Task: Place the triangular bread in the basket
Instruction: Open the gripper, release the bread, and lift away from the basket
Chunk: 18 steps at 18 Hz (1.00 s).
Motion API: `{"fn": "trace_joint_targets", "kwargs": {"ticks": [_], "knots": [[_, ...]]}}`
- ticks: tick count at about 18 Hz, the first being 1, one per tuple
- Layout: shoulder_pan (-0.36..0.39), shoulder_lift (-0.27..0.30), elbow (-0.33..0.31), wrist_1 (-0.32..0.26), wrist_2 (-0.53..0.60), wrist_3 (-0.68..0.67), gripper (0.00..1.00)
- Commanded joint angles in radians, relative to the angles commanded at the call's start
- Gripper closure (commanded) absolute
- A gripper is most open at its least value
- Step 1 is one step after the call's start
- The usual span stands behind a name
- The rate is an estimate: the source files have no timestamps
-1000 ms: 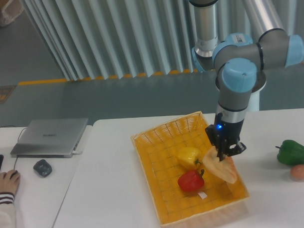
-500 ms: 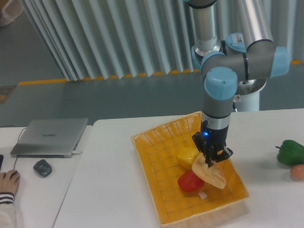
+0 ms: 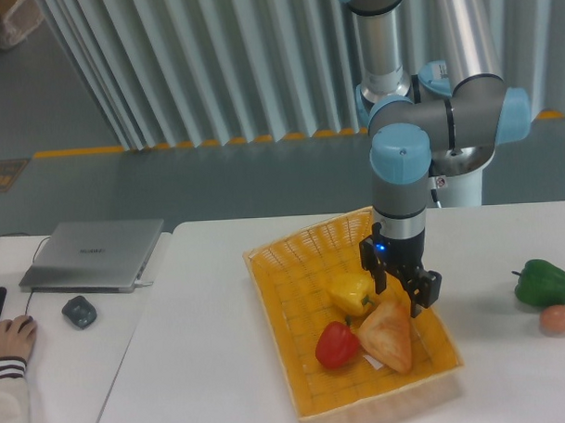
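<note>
Golden bread (image 3: 387, 332) lies in the basket (image 3: 275, 267), so we read the wide, empty hand (image 3: 402, 292) as release.

Peppers (image 3: 345, 319) crowd the bread's (image 3: 387, 334) left — right free.

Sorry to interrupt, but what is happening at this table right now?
A robot arm is putting a triangular bread into the basket. The bread now lies inside, beside a red pepper and a yellow pepper. The gripper hangs open just above it. A green pepper and a small orange ball sit on the table to the right.
</note>
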Motion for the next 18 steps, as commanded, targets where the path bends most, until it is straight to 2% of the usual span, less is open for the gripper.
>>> {"fn": "trace_joint_targets", "kwargs": {"ticks": [2,12,14,18], "knots": [[0.020,0.014,0.002,0.002,0.005,0.011,0.00],[0.066,0.011,0.002,-0.006,0.123,0.415,0.00],[0.101,0.011,0.003,-0.002,0.127,0.509,0.00],[0.175,0.008,0.003,-0.008,0.134,0.613,0.00]]}}
